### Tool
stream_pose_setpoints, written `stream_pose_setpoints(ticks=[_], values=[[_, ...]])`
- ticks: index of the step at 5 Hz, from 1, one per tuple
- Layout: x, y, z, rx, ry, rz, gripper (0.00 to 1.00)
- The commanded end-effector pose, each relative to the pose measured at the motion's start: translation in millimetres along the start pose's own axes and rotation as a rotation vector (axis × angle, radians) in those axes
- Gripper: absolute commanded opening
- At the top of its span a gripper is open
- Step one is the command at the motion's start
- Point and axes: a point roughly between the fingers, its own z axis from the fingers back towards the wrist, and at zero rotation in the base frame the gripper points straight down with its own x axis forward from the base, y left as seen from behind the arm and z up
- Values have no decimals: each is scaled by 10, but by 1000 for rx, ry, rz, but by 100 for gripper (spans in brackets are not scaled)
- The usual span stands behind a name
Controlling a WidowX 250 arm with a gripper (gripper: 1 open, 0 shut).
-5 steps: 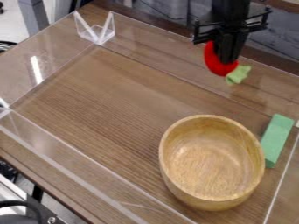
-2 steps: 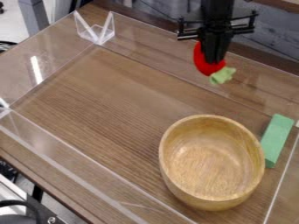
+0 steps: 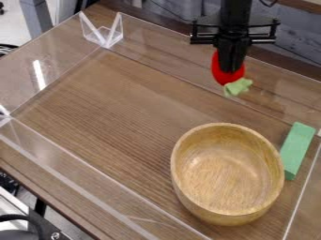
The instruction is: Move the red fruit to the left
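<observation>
Red fruit [image 3: 227, 67]: gripped at one o'clock
Gripper [image 3: 230, 51]: closed on the fruit
Bowl [image 3: 227, 174]: set at five o'clock

claw [image 3: 228, 53]: tips too small and dark to tell apart — their contact with the red fruit [image 3: 227, 69] is unclear
arm [image 3: 236, 11]: cut off by the top edge
black cables [image 3: 22, 221]: cut off — left edge
</observation>
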Motion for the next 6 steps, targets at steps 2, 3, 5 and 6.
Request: stream_pose_setpoints(ticks=[2,3,5,6], values=[[102,-96,-10,-30,-24,-132,0],[210,-18,130,-38,-22,-199,0],[348,567,473,-52,-56,-174,0],[381,781,450,-39,-57,-177,0]])
